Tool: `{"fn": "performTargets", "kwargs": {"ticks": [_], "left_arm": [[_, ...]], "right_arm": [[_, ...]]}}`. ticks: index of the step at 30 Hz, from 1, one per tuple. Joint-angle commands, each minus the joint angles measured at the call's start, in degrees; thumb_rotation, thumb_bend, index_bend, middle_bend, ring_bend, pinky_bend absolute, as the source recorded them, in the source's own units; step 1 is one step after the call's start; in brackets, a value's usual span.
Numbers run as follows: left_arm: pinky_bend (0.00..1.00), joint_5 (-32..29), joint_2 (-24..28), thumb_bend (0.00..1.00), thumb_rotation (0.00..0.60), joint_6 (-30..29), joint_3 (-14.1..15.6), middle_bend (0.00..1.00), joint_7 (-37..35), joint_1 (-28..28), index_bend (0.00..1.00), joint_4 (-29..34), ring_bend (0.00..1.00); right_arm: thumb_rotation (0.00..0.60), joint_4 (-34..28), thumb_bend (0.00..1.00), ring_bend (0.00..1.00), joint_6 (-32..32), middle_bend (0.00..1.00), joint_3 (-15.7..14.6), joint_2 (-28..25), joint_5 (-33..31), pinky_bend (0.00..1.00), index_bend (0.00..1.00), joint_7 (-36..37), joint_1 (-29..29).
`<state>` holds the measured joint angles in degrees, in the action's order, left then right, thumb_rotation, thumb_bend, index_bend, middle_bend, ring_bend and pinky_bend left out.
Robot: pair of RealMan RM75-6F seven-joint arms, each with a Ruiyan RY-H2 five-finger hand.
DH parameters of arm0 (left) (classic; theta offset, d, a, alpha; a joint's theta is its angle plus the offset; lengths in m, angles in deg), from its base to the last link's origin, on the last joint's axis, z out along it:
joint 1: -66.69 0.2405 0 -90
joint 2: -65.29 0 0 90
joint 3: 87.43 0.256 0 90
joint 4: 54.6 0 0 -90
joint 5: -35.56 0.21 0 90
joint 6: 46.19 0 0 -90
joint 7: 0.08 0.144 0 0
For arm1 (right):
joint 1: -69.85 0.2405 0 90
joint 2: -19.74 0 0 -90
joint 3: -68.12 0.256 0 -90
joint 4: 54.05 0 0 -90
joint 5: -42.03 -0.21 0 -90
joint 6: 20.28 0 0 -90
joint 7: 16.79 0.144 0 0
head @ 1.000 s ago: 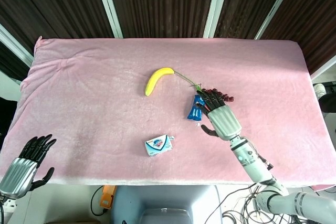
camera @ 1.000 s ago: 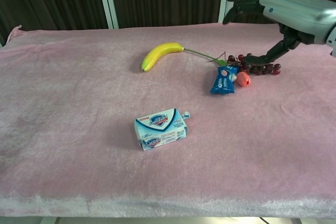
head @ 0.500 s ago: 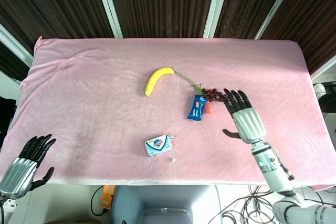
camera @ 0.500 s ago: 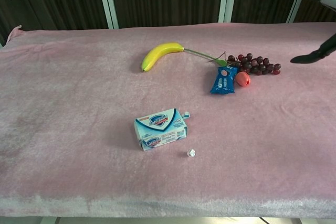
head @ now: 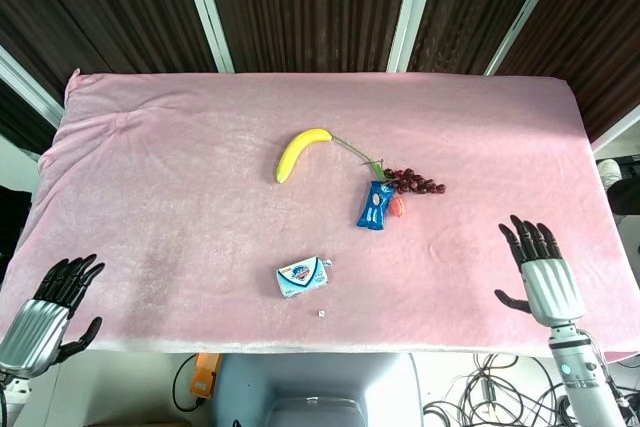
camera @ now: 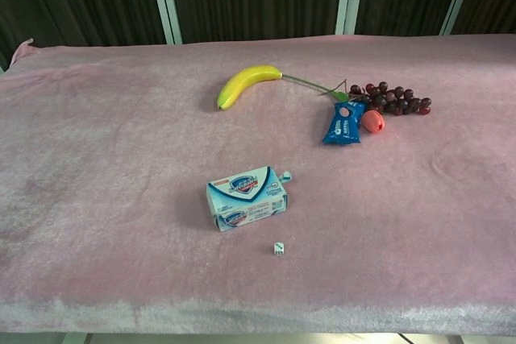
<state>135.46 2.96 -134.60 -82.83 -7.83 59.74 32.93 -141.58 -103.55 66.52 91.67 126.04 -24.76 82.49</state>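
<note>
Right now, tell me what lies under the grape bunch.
Under the grape bunch only the pink cloth shows; a green stem runs from it toward the banana. Anything beneath is covered.

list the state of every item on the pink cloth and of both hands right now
left hand: open, holds nothing, at the table's near left edge
right hand: open, fingers spread, holds nothing
yellow banana: lying on its side
dark red grape bunch: lying flat
blue snack packet: sealed, lying flat beside the grapes
small pink flower head: resting against the packet
white and blue soap box: lying flat
small white die: lying apart from the soap box
</note>
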Motion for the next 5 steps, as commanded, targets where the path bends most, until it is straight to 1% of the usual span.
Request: {"fn": "performTargets", "kwargs": {"ticks": [1,5], "left_arm": [[0.01,-0.12,-0.06,0.42,0.600,0.39,0.05,0.00,0.40,-0.09,0.00,-0.01,0.00],[0.01,-0.07,-0.11,0.42,0.600,0.45,0.03,0.00,0.69,-0.14,0.00,0.21,0.00]], "right_arm": [[0.600,0.68,0.22,0.00,-1.14,0.00,0.59,0.25,1.43,0.00,0.01,-0.55,-0.54],[0.600,0.51,0.22,0.00,0.65,0.00,0.69,0.40,1.01,0.00,0.01,-0.96,-0.45]]}}
